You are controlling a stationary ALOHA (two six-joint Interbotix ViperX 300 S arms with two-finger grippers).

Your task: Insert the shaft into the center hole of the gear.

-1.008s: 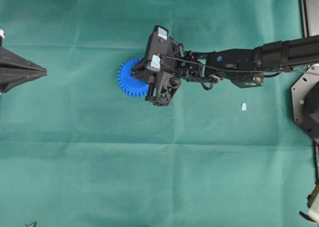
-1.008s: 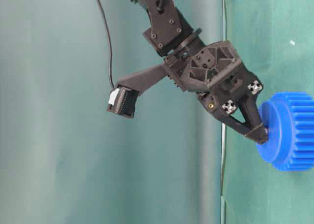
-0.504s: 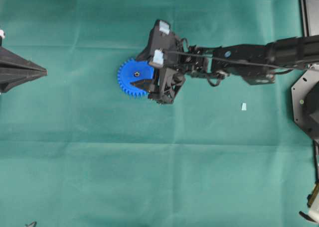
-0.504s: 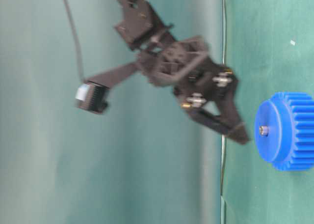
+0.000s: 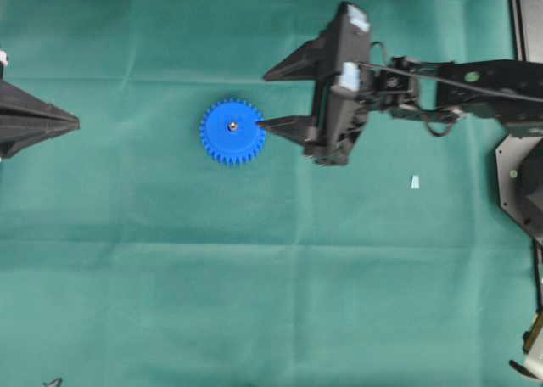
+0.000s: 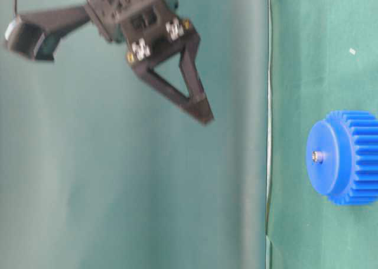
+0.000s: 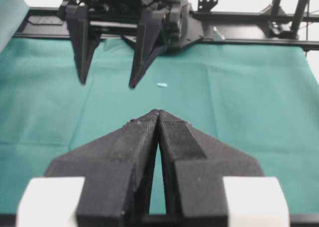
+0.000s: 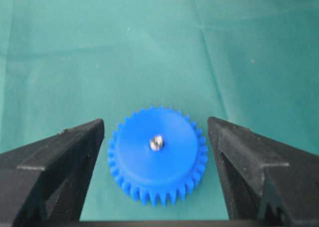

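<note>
Overhead exterior view, item one: a bright blue round plastic gear (image 5: 232,131) with fine teeth around its rim is lying flat on the green cloth table cover (image 5: 254,302), and a tiny silver-grey metal shaft (image 5: 232,126) is standing in its center hole, its tip showing just above the blue face; the hole itself is hidden by the pin. Item two: the right gripper (image 5: 262,99), a black claw with long triangular fingers, is hanging at the gear's 3 o'clock, spread wide and holding nothing; in the table-level view it is sitting well apart from the gear, clear of the cloth. In the right wrist view the gear is lying between the two spread fingers, touched by neither. Item three: the left gripper (image 7: 158,112), a matching black claw, is resting at the far 9 o'clock side of the overhead view, its fingers pressed together on nothing. Item four: a small pale scrap (image 5: 415,182) is lying at the gear's 4 o'clock, well apart. Judgement: the insertion is looking done. Risks: a finger swinging low could be clipping the pin and tilting it, or nudging the gear; how deep the pin is seated cannot be told.
</note>
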